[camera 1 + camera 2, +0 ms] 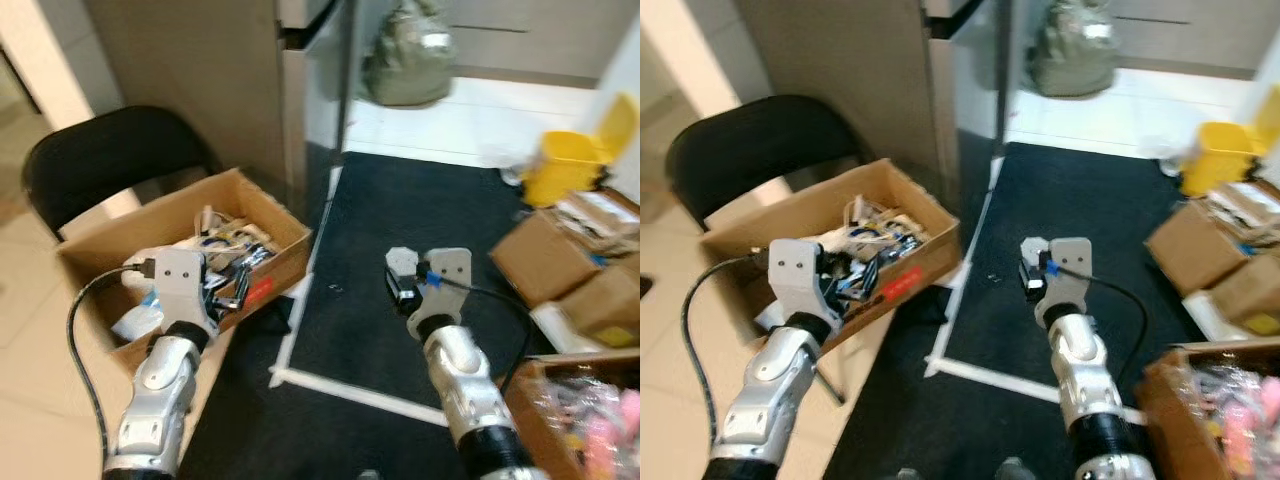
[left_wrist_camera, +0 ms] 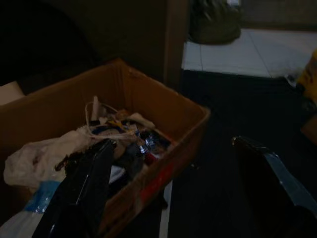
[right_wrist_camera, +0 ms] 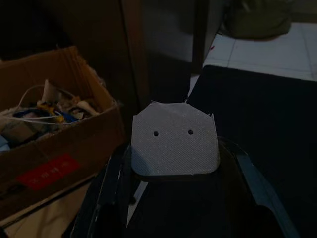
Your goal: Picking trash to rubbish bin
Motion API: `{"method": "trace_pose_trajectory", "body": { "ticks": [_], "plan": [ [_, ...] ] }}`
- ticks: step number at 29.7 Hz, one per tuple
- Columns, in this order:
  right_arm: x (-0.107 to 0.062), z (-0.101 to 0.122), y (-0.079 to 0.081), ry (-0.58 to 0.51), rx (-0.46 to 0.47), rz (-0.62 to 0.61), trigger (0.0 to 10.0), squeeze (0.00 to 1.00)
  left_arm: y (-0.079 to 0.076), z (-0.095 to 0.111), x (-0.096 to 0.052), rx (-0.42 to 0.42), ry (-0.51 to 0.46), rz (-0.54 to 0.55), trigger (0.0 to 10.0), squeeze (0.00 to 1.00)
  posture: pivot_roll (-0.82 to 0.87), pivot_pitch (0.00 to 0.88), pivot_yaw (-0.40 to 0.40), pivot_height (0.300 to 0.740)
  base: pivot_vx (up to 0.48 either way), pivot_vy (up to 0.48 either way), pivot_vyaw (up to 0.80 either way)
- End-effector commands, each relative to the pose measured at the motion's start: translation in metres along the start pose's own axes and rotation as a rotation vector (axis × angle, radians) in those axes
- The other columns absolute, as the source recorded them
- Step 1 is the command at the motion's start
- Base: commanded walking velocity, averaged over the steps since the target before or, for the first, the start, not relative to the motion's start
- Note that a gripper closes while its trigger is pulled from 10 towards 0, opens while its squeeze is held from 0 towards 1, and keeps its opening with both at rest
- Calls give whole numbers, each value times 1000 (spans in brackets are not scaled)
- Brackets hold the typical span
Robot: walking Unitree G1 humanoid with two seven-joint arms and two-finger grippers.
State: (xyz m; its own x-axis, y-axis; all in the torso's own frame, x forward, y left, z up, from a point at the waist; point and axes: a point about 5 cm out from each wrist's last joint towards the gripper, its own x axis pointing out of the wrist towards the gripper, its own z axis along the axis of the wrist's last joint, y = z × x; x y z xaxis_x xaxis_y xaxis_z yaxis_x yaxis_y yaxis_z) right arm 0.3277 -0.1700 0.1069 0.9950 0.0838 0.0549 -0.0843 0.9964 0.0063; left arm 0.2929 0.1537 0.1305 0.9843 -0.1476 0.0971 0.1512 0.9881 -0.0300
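Fingers of the right gripper (image 3: 174, 163) are clamped on a flat grey piece of trash with two small holes (image 3: 174, 140), a textured, roughly five-sided card held above the dark carpet (image 1: 420, 230). Seen from the head, that gripper sits just right of the white tape line (image 1: 345, 392) on the floor, well apart from the open brown cardboard box (image 1: 290, 250) serving as the rubbish bin. The left gripper (image 2: 168, 198) has its two black fingers (image 2: 89, 193) spread apart, holding nothing, and hovers at the near wall of the box. Inside the box lie a crumpled white plastic bag (image 2: 34, 158), white cords (image 2: 106, 130) and mixed wrappers, and a red label (image 1: 897, 288) marks its outer side. A black chair (image 1: 110, 160) stands behind the box, beside a tall beige cabinet (image 1: 200, 90). Farther off are a grey-green sack (image 1: 408, 60) on white tiles, a yellow bin (image 1: 570, 165), and more cardboard boxes (image 1: 545, 260) at the right.
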Motion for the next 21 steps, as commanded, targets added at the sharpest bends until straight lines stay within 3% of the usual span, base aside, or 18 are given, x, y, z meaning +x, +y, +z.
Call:
{"method": "trace_pose_trajectory", "body": {
  "ticks": [1, 5, 21],
  "plan": [
    [0, -1, 4, 1, 7, 8, 10000, 0, 4, -3, -3, 5, 16, 17, 10000, 0, 57, 148, 1, 740, 281, 0, 800],
    [2, 0, 5, -3, 7, 7, 10000, 0, 5, -3, -3, 6, 15, 19, 10000, 0, 56, 149, -3, 740, 282, 0, 800],
    [7, 3, 6, -14, 23, 5, 10000, 0, 4, -3, -5, 5, 20, 16, 10000, 0, 58, 146, -4, 740, 283, 0, 0]
  ]
}}
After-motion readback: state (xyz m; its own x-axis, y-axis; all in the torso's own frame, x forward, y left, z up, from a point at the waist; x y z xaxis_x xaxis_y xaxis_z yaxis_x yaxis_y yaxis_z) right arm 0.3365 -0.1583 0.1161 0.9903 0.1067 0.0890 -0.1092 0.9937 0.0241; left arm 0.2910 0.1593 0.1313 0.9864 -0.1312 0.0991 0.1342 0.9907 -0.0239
